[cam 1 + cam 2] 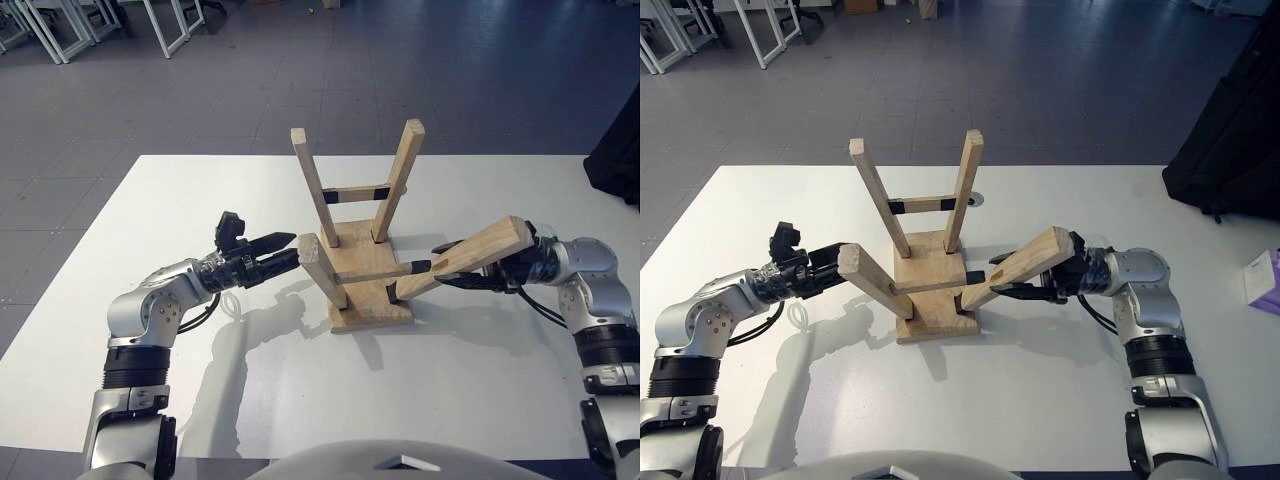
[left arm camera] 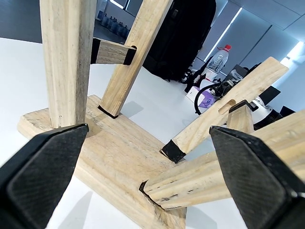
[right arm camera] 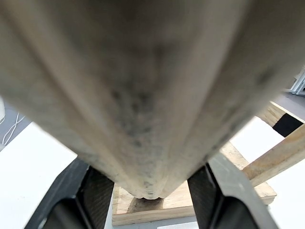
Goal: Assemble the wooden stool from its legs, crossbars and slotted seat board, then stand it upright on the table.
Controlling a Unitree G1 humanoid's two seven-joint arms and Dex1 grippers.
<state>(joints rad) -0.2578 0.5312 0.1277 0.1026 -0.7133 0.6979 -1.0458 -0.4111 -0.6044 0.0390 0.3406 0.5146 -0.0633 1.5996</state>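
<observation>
Left eye view: the stool sits inverted at the middle of the worktop [image 1: 150, 200]. The seat board [image 1: 372, 312] lies flat on the worktop with all four legs pointing up from it. The rear legs [image 1: 400, 175], on the side toward the far edge, stand close to upright and are joined by the rear crossbar [image 1: 356, 193]. The front left leg [image 1: 325, 272] and the front right leg [image 1: 480, 250] splay apart, each leaning toward its own side edge. The front crossbar [image 1: 375, 270] is joined to the front left leg only.

The right gripper [image 1: 445, 262] is clenched on the front right leg, partway along its length. The right wrist view shows the leg held between both fingers.

The left gripper [image 1: 293, 249] is released. Its fingers [image 2: 43, 176] stand wide apart in the left wrist view. Its tips sit just beside the upper end of the front left leg, on the side toward the left edge. You cannot tell whether a tip touches the wood.

Key relation: the front left leg lies directly ahead of the left gripper, toward the right edge. Its long axis runs from the seat board up and out toward the left edge, so its free end tilts toward the gripper. The left arm is the nearer one, and the right arm is occupied.

Judgement: the front crossbar is not yet fitted into the front right leg, the front pair is not yet squared and the stool is not yet on its feet. The next move probably calls for closing on the front left leg and drawing both front legs toward upright. Take care, because a hard push could slide the seat board or spring the front crossbar from its joint.
</observation>
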